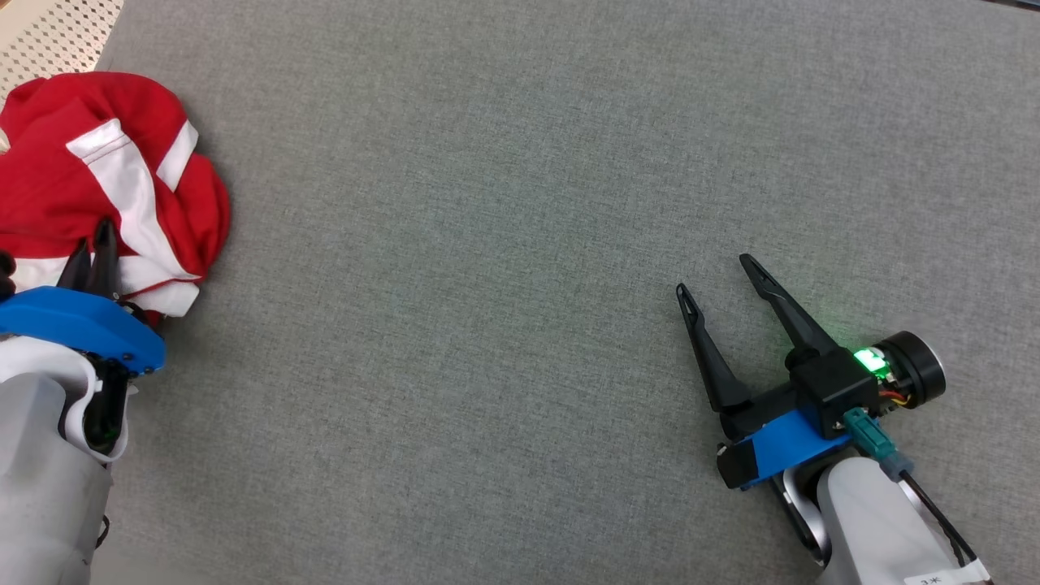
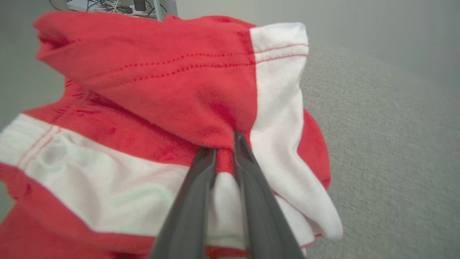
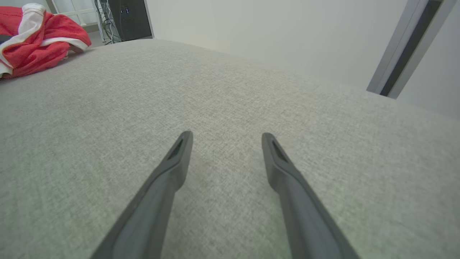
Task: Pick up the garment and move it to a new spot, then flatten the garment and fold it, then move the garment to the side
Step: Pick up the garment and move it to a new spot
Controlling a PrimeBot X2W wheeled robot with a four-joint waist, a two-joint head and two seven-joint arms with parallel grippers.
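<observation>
At the far left of the head view the garment [image 1: 97, 187], red with white bands, lies crumpled in a heap close to the left edge of the grey cloth-covered surface [image 1: 520, 203]. The left pincer [image 1: 92, 248] reaches into the near side of the heap. In the left wrist view its two dark fingers [image 2: 190, 205] stand almost together with a fold of red and white cloth pinched between them (a strip of fabric shows in the narrow gap), so it is gripping the garment. Further right and well apart from the heap, the right pincer [image 1: 713, 274] sits low over the bare weave, fingers spread wide and holding nothing, tips pointing up and a little left. A green light [image 1: 868, 360] glows on its black housing. The right wrist view has the garment small in its upper left corner.
</observation>
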